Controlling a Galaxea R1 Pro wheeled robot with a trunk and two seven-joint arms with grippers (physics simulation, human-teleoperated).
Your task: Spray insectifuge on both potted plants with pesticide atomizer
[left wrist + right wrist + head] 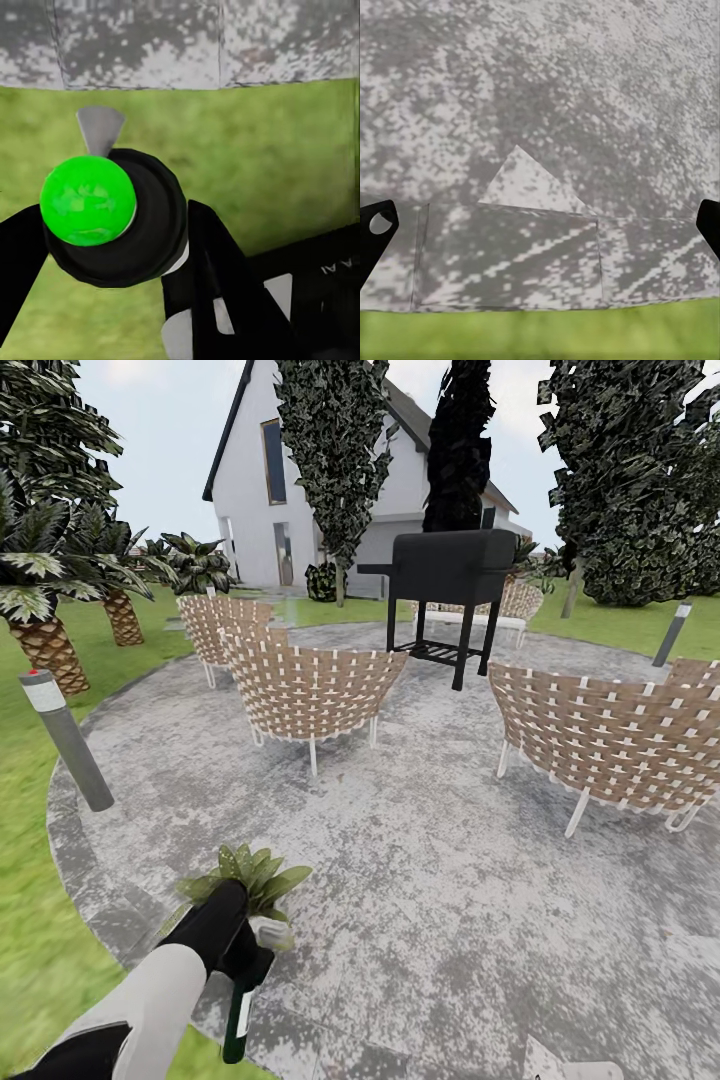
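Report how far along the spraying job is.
Done: the left gripper holds the spray bottle, so pickup is finished. In hand: the bottle sits right beside one potted plant at the patio edge; no spray is visible, so coverage cannot be judged. Left: confirming this plant is covered, then finding the second one. The right gripper is open.

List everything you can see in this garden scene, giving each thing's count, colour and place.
Small dark bottle with bright green knob on its black top, the atomizer: one, held in left pincer, bottom left.
Low green-leaved potted plant: one, patio edge, just beyond the atomizer.
Woven tan basket chairs: at least four, around the patio.
Black barbecue grill: one, patio's far side.
Grey bollard lights: two, patio's left and right edges.
Mottled grey round patio: one, centre.
Palms: several, left lawn.
White house: one, background.
Left pincer: black, shut on atomizer.
Right pincer: black fingertips apart, over paving.
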